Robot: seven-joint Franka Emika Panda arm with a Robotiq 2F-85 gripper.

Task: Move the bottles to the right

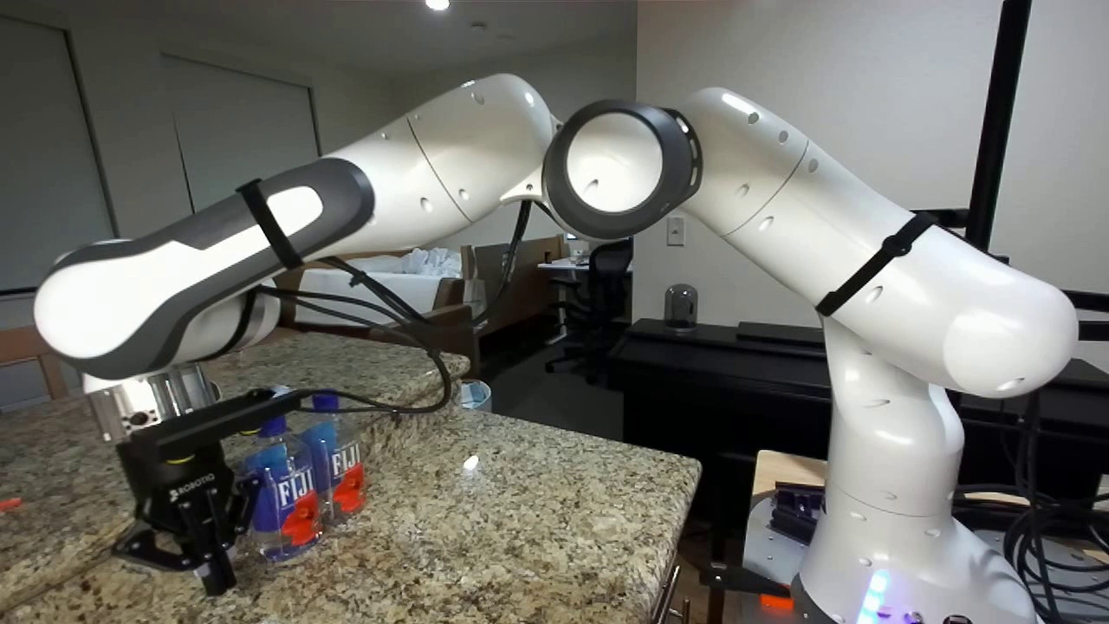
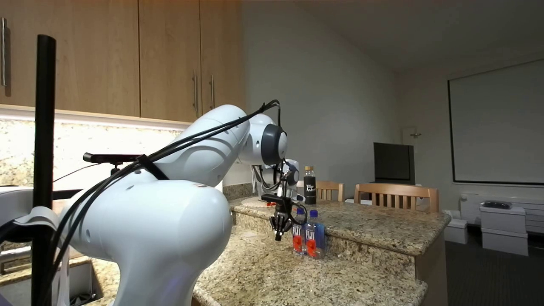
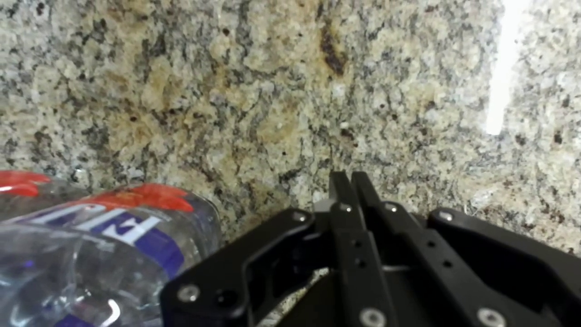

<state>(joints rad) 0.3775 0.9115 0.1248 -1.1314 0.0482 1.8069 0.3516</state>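
Observation:
Two clear water bottles with blue caps stand upright side by side on the granite counter (image 1: 485, 537). In an exterior view the bottle nearer my gripper (image 1: 217, 582) is this blue-and-red labelled bottle (image 1: 290, 507), and the farther bottle (image 1: 346, 472) is just past it. Both bottles (image 2: 298, 233) also show beside the gripper (image 2: 278, 236) in an exterior view. Seen from the wrist, a bottle (image 3: 136, 236) lies left of the gripper (image 3: 349, 177), partly behind its linkage; whether they touch I cannot tell. The fingers are together, pointing down close to the counter, holding nothing.
Behind the bottles rises a higher granite ledge (image 2: 361, 221), carrying a dark bottle with a wooden cap (image 2: 310, 189). A black cable (image 1: 433, 381) loops from the arm near the bottle tops. The counter ends at an edge (image 1: 689, 503) towards the robot base.

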